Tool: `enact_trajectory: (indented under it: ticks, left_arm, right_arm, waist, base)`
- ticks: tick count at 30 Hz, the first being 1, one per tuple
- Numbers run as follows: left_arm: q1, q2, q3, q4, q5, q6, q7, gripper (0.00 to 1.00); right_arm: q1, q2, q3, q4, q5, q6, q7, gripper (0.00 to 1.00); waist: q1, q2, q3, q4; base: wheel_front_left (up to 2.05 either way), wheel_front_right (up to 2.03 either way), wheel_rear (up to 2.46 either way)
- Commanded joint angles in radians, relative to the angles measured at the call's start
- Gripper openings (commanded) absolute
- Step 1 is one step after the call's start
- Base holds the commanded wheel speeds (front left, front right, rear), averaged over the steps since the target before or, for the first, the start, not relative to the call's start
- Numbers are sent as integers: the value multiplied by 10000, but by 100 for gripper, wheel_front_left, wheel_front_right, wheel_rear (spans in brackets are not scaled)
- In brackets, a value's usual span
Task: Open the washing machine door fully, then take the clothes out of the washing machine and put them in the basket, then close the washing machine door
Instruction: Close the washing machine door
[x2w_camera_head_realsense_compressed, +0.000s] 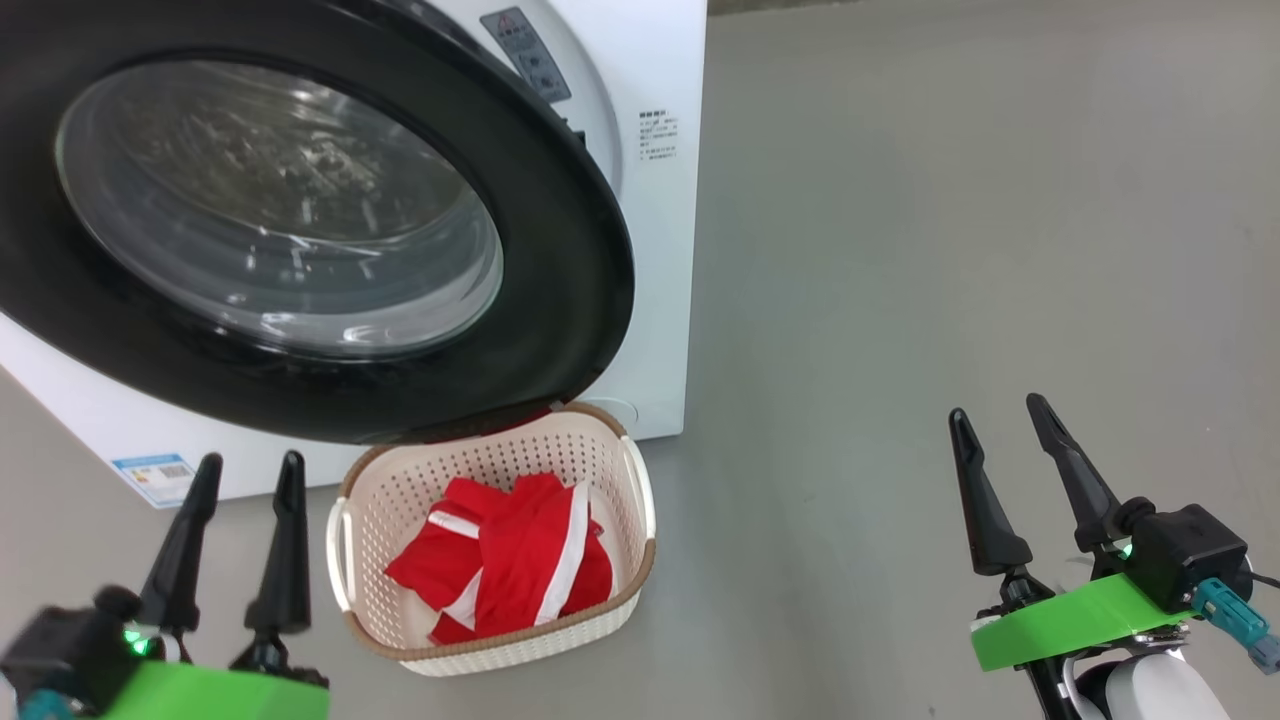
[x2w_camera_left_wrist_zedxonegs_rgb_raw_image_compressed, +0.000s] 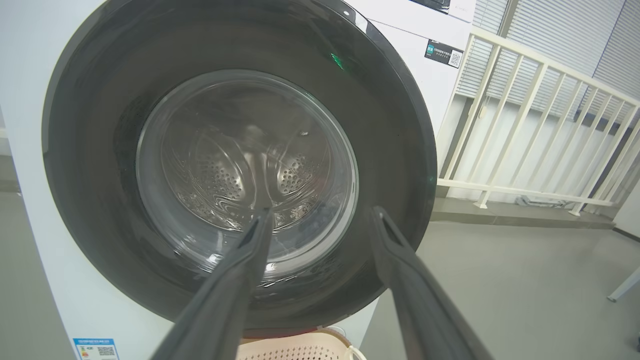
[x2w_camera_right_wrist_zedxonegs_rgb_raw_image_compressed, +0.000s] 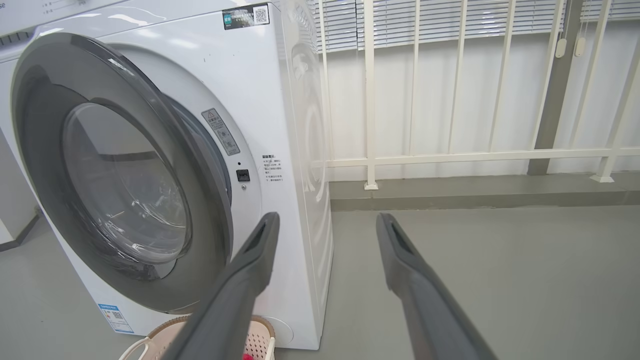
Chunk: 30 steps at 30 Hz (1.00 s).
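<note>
Find the left fingers (x2w_camera_head_realsense_compressed: 185, 545) spread wide and released, nothing between them, low at the left of the head view, with their base blurred and cut by the bottom edge. Find the right fingers (x2w_camera_head_realsense_compressed: 982, 505) likewise parted and empty, over bare grey floor (x2w_camera_head_realsense_compressed: 900, 250), well apart from everything else. Looking along the left pair, face the washing machine door (x2w_camera_head_realsense_compressed: 560, 250) head on, close but not touching. Can make out the perforated steel drum (x2w_camera_left_wrist_zedxonegs_rgb_raw_image_compressed: 220, 185) through the bulging glass, but cannot tell past the reflections whether any fabric lies inside. Looking along the right pair, see the door standing ajar, with its free edge off the white front of the washing machine (x2w_camera_right_wrist_zedxonegs_rgb_raw_image_compressed: 295, 100) and the latch socket (x2w_camera_right_wrist_zedxonegs_rgb_raw_image_compressed: 242, 175) uncovered. Below the door's lower rim, on the floor against the machine, find the basket (x2w_camera_head_realsense_compressed: 470, 465), its far end tucked under the black rim and hidden there. Inside it, see the clothes (x2w_camera_head_realsense_compressed: 510, 560) as a crumpled red heap with white stripes, too bunched to count the pieces. In both wrist views, get just a cream strip of basket, cut off by the bottom edge. Cannot read the small blue label (x2w_camera_head_realsense_compressed: 155, 478) at the machine's lower corner.
</note>
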Motion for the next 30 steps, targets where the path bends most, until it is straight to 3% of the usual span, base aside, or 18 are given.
enact_trajectory:
  ticks: [1, 8, 11, 30]
  left_arm:
    - [-14, 115, 435, -349, 437, 133, -114, 100]
    - [743, -438, 772, -510, 2237, 317, -116, 100]
    - [952, -747, 1063, -377, 2239, 197, -117, 100]
    - [974, -1237, 1812, 470, 2950, -398, -118, 100]
  right_arm:
    - [-61, -29, 199, -320, -173, 63, -65, 100]
    - [185, -29, 217, -372, -348, 63, -65, 100]
    - [313, -29, 220, -372, -360, 63, -65, 100]
    - [558, -29, 203, -178, -526, 63, -65, 100]
  waist:
    - [0, 0, -116, -1]
    - [0, 0, -442, -22]
    - [0, 0, -539, -39]
    - [0, 0, -868, -7]
  base:
    - [0, 0, 0]
    - [0, 0, 0]
    - [0, 0, 0]
    - [0, 0, 0]
